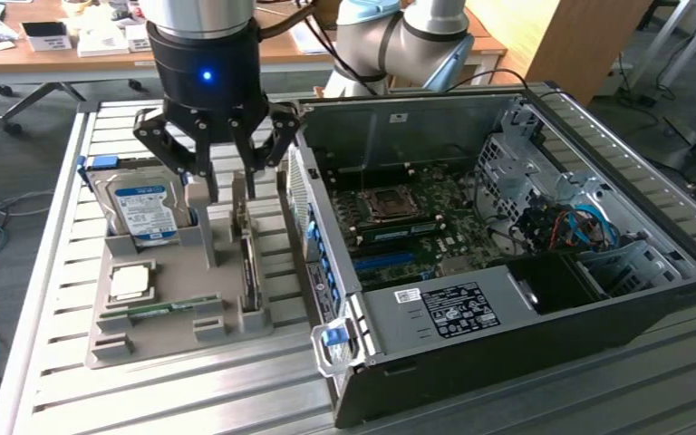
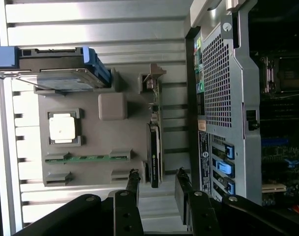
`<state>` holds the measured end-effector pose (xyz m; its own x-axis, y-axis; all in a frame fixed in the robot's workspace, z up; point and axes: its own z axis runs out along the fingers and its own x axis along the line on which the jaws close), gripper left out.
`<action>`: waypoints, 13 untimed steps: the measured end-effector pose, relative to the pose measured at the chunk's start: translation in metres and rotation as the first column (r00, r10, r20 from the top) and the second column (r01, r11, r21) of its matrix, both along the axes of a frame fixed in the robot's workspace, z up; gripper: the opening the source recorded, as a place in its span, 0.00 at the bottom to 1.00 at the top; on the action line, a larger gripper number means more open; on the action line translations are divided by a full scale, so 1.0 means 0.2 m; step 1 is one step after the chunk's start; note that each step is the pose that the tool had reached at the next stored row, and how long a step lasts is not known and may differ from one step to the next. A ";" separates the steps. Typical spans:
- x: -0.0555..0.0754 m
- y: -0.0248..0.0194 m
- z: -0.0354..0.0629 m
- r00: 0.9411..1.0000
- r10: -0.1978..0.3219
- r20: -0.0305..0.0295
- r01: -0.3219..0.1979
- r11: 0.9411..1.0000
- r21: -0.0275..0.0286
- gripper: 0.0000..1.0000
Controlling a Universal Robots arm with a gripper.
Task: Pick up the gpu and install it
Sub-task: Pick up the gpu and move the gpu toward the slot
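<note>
The gpu (image 1: 249, 258) stands on its edge in a slot of the grey holder tray (image 1: 167, 343), close to the open computer case (image 1: 638, 299). In the wrist view the gpu (image 2: 154, 150) appears as a thin dark card with its silver bracket end farthest from the camera. My gripper (image 1: 233, 192) hangs part open well above the card. Its two fingers (image 2: 133, 183) stand on either side of the card's line, not touching it. The gripper (image 2: 157, 183) holds nothing.
On the tray sit a hard drive with a blue-white label (image 1: 142, 210), a silver processor (image 1: 130, 283) and a green memory stick (image 1: 155, 310). The case lies open with its motherboard (image 1: 402, 222) and blue slots (image 1: 391, 263) exposed; its perforated rear panel (image 2: 220, 98) is right beside the tray.
</note>
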<state>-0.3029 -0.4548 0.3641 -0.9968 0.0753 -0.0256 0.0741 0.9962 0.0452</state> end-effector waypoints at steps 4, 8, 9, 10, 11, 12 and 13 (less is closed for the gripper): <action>0.00 0.000 -0.027 1.000 0.000 0.000 0.000 1.000 0.000 0.43; 0.00 0.000 -0.063 1.000 0.000 0.000 0.000 1.000 0.000 0.43; 0.00 0.000 -0.072 1.000 0.000 0.000 0.000 1.000 0.000 0.43; 0.00 0.000 -0.081 1.000 0.000 0.000 0.000 1.000 0.000 0.43; 0.00 0.000 -0.090 1.000 0.000 0.000 0.000 1.000 0.000 0.43; 0.00 0.000 -0.099 1.000 0.000 0.000 0.000 1.000 0.000 0.43; 0.00 0.000 -0.108 1.000 0.000 0.000 0.000 1.000 0.000 0.43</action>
<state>-0.3029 -0.4548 0.3425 -0.9968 0.0753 -0.0256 0.0741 0.9962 0.0452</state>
